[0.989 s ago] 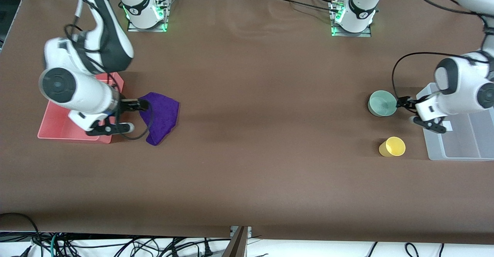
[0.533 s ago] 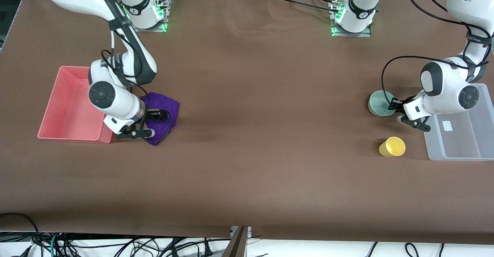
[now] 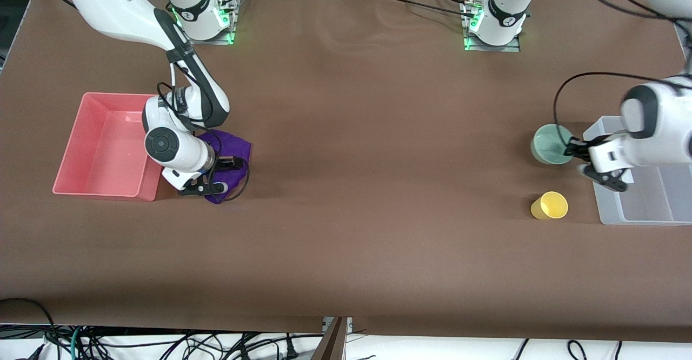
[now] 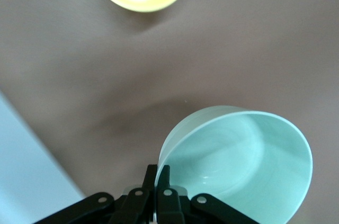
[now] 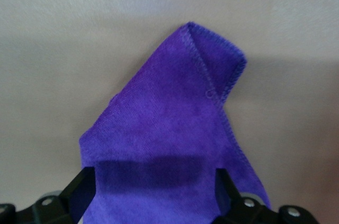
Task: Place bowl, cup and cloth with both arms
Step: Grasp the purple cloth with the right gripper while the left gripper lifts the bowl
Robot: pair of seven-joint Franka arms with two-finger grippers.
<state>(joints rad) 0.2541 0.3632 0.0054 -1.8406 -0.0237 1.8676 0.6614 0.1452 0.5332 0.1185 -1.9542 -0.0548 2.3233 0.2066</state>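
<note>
1. Front view: the yellow cup (image 3: 549,205) is the thing nearest the camera. It stands upright on the brown table (image 3: 378,187) near the left arm's end, just beside the clear bin (image 3: 649,203).
2. Farther from the camera than the cup is the mint-green bowl (image 3: 550,144). The left gripper (image 3: 572,149) pinches its rim. In the left wrist view the fingers (image 4: 158,181) are pressed together on the rim of the bowl (image 4: 238,166), and it looks lifted a little off the table, but that is hard to tell.
3. At the right arm's end, the purple cloth (image 3: 233,152) lies on the table just beside the pink bin (image 3: 102,149).
4. The right gripper (image 3: 230,161) is down over the cloth. In the right wrist view its fingers (image 5: 79,187) are spread wide, one on each side of the cloth (image 5: 175,134).
</note>
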